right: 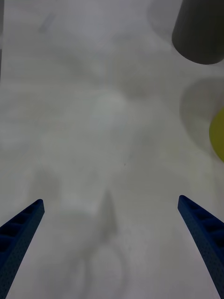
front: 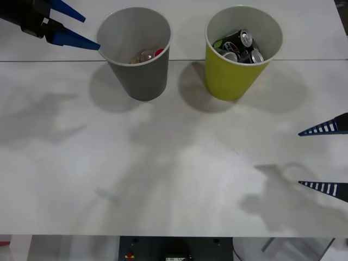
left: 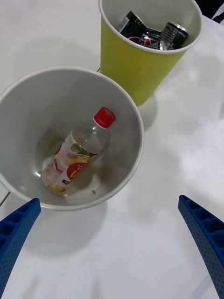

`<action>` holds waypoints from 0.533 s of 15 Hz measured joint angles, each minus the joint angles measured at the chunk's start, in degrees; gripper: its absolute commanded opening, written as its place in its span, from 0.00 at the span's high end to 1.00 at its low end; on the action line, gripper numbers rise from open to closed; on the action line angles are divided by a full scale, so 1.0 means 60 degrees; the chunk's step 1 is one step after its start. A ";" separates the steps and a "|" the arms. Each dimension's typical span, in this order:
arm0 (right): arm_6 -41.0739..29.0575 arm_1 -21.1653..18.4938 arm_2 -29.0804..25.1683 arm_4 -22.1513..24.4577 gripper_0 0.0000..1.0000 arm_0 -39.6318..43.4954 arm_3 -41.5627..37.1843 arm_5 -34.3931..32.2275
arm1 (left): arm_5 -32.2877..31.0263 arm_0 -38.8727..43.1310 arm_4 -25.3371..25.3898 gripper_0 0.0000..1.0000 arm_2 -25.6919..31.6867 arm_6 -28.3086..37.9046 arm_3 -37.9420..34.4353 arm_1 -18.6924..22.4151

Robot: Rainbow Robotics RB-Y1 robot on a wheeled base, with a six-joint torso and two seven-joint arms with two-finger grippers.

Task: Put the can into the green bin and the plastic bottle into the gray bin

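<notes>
Two open hands — plastic bottle (left: pixel 77 157) binned

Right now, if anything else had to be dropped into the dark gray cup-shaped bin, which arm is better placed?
Left. The left gripper hangs open beside the gray bin's rim, with the clear red-capped plastic bottle lying inside. The right gripper is open over the table's near right edge.

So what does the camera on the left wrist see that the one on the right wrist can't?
Left wrist alone: the bottle lying inside the gray bin, and dark cans in the green bin, with the open left pincer above. Right wrist alone: mostly bare table under the open right pincer. Both: the two bins, the right wrist seeing just their outsides at the picture's edge.
</notes>
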 measured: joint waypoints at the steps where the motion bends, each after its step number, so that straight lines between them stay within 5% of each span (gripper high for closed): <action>1: 0.0000 0.0000 0.0000 0.0000 0.00 0.0000 0.0000 0.0000 | -0.0003 0.0690 -0.0046 0.00 0.0581 -0.0236 -0.0426 0.0016; 8: 0.0000 0.0000 0.0000 0.0000 0.00 0.0000 0.0000 0.0000 | -0.0016 0.4063 -0.0457 0.00 0.3080 -0.1042 -0.3169 0.0000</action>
